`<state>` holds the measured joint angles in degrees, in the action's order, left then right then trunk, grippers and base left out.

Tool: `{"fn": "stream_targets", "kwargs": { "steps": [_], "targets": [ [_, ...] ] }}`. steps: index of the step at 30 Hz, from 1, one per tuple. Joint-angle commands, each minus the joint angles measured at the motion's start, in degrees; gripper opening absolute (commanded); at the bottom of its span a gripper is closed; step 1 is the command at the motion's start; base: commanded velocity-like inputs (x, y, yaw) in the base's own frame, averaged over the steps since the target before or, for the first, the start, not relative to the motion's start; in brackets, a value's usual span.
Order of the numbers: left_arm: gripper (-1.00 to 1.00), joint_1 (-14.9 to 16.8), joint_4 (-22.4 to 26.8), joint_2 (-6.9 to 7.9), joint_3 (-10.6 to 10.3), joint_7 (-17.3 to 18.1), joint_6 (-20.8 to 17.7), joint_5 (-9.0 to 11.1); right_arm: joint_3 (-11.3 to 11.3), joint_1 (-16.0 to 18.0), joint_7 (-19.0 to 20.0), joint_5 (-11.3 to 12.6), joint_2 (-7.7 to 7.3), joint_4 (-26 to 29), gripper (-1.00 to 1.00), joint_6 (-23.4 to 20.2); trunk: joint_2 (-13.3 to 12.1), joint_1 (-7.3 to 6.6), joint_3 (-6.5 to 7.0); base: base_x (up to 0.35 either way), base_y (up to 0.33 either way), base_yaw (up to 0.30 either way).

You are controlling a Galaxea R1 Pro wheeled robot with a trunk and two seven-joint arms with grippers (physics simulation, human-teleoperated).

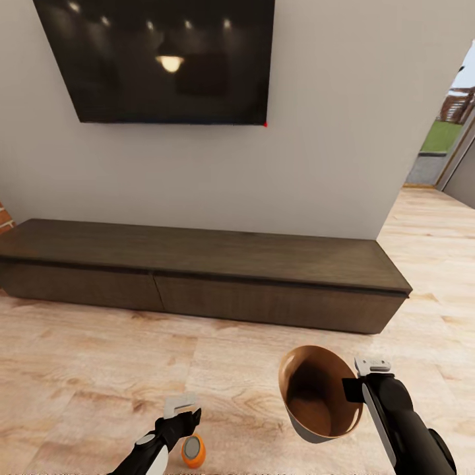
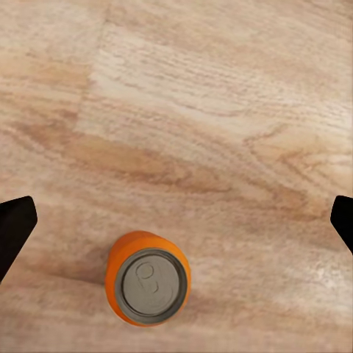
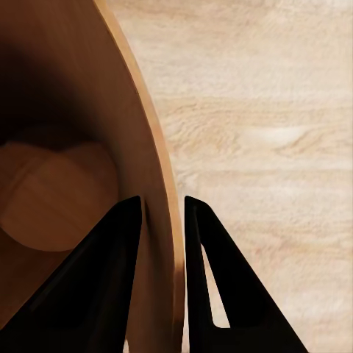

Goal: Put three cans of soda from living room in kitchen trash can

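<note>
One can of soda (image 1: 192,451), orange with a grey top, stands upright on the light wood floor of the living room. My left gripper (image 1: 184,413) hovers just above and beside it, open. In the left wrist view the can of soda (image 2: 148,278) lies below the line between the widely spread fingertips (image 2: 16,228). My right gripper (image 1: 359,386) is shut on the rim of the tash can (image 1: 313,376), which it holds off the floor, tilted, copper-brown inside. In the right wrist view the gripper (image 3: 158,213) pinches the tash can wall (image 3: 66,110), one finger inside and one outside.
A long low dark-wood cabinet (image 1: 198,251) runs along the wall ahead, under a black TV (image 1: 158,59). A strip of red brick (image 1: 5,216) shows at far left. An opening to the outside (image 1: 455,132) lies at right, with wood floor (image 1: 86,369) between me and the cabinet.
</note>
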<state>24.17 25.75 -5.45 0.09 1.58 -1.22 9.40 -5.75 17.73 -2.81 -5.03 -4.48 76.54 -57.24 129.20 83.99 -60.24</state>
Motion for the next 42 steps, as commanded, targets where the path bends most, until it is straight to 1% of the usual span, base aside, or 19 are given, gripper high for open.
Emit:
{"fn": "stream_targets", "kwargs": {
  "steps": [1,22,29,35,36,38,42],
  "targets": [
    [1.0,0.0,0.0,0.0,0.0,0.0,0.0,0.0,0.0,0.0,0.0,0.5,0.0,0.0,-1.0,0.0,0.0,-0.01,-0.09,0.0,0.0,0.0],
    [1.0,0.0,0.0,0.0,0.0,0.0,0.0,0.0,0.0,0.0,0.0,0.5,0.0,0.0,-1.0,0.0,0.0,-0.01,-1.96,0.009,0.0,0.0],
    [1.0,0.0,0.0,0.0,0.0,0.0,0.0,0.0,0.0,0.0,0.0,0.5,0.0,0.0,-1.0,0.0,0.0,-0.01,-2.11,0.225,0.0,0.0],
    [1.0,0.0,0.0,0.11,0.0,0.0,0.1,0.0,0.1,0.0,0.0,0.5,0.0,0.2,-1.0,0.0,0.0,-0.01,-2.12,0.042,0.0,0.0],
    [1.0,0.0,0.0,0.2,0.0,0.0,0.9,0.0,0.8,0.0,0.0,0.4,0.0,0.3,-1.0,0.0,0.0,-0.01,-2.12,0.008,0.0,0.0],
    [1.0,0.0,0.0,0.22,0.0,0.0,1.4,0.0,1.4,0.1,0.0,0.4,0.0,0.6,-1.0,0.0,0.0,-0.01,-2.12,0.006,0.0,0.0],
    [1.0,0.0,0.0,0.25,0.0,0.0,2.1,0.0,2.3,0.1,0.1,0.4,-0.02,4.8,-1.0,0.0,0.0,-0.01,-2.12,0.002,0.0,0.0]
  ]
}}
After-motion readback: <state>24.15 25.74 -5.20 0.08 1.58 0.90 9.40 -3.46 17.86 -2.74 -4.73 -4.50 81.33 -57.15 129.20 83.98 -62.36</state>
